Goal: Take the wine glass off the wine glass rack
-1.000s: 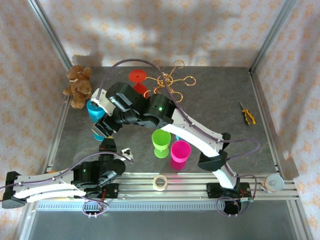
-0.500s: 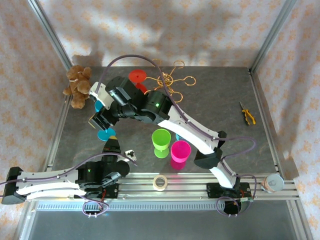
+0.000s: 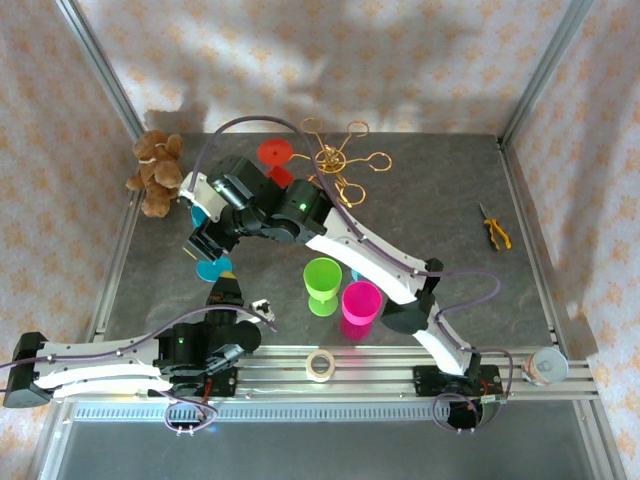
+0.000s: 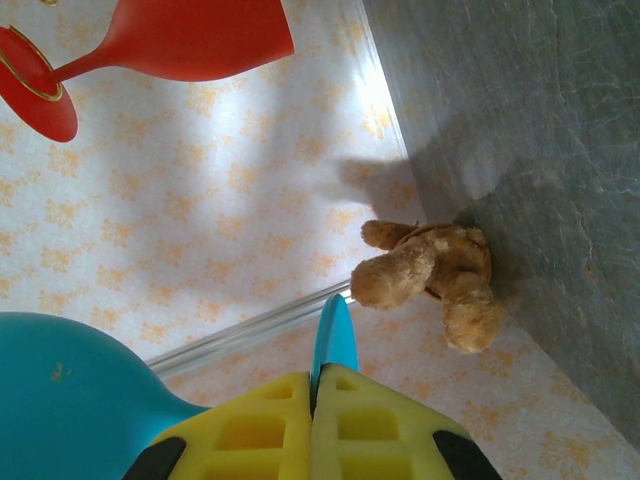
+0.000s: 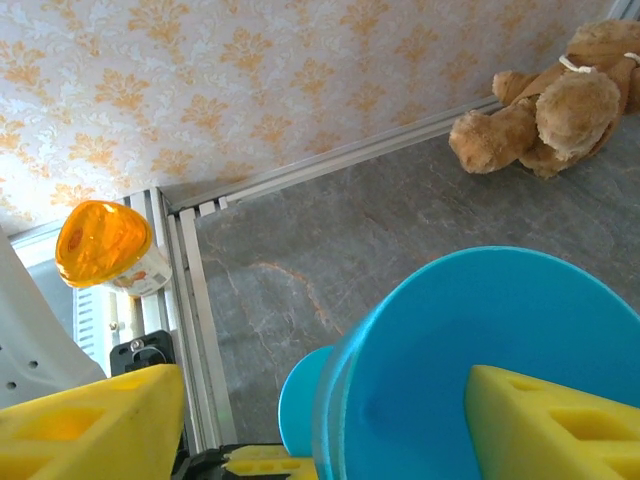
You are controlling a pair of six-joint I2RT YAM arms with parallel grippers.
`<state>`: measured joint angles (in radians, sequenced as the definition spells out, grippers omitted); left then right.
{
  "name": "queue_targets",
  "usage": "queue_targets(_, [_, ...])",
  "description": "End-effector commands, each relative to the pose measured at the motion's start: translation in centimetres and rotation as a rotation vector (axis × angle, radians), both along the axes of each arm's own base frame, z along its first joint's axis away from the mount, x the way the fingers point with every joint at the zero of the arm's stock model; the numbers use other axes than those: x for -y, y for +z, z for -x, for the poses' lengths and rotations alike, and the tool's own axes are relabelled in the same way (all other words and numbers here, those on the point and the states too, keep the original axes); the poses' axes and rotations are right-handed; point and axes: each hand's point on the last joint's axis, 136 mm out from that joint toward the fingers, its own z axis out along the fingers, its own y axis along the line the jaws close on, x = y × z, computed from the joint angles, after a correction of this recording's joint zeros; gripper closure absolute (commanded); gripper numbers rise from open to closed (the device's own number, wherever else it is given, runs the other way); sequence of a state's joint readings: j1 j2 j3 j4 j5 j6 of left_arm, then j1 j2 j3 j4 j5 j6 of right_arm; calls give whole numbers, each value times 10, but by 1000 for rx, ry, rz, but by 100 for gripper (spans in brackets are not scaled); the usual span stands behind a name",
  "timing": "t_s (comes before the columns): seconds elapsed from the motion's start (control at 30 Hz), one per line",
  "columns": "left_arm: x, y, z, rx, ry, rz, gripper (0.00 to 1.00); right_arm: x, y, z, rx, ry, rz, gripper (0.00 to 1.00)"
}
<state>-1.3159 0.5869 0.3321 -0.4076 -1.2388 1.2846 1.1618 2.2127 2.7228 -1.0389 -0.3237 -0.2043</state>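
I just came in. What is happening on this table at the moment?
The right gripper, stretched across to the left side, has its yellow pads open around the bowl of a blue wine glass, well clear of the gold wine glass rack. A red wine glass hangs on that rack; a green wine glass and a pink wine glass stand on the table. The left gripper is shut, close to the blue glass's foot.

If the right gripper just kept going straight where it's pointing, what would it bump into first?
The blue wine glass: its bowl sits between the open fingers of the right gripper, so it would probably bump that first. The teddy bear lies farther back and off to one side.
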Motion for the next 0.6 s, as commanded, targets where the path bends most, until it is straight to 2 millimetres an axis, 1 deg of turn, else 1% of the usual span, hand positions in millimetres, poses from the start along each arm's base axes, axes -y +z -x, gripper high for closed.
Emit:
queue_targets(0.0, [-2,4,1,22,11,-3,100,13,1,15,-23,50,38,34])
queue_targets(0.07, [-2,4,1,23,12,-2,100,17,-2,17,-27,57,59,40])
queue_targets(0.33, [-3,4,1,24,12,8,100,33,-10,29,-59,77,126,68])
queue_targets(0.47, [-4,4,2,24,11,14,100,40,-7,31,-60,74,132,83])
queue_targets(0.57, [-4,4,2,23,10,14,100,43,-1,33,-55,75,120,97])
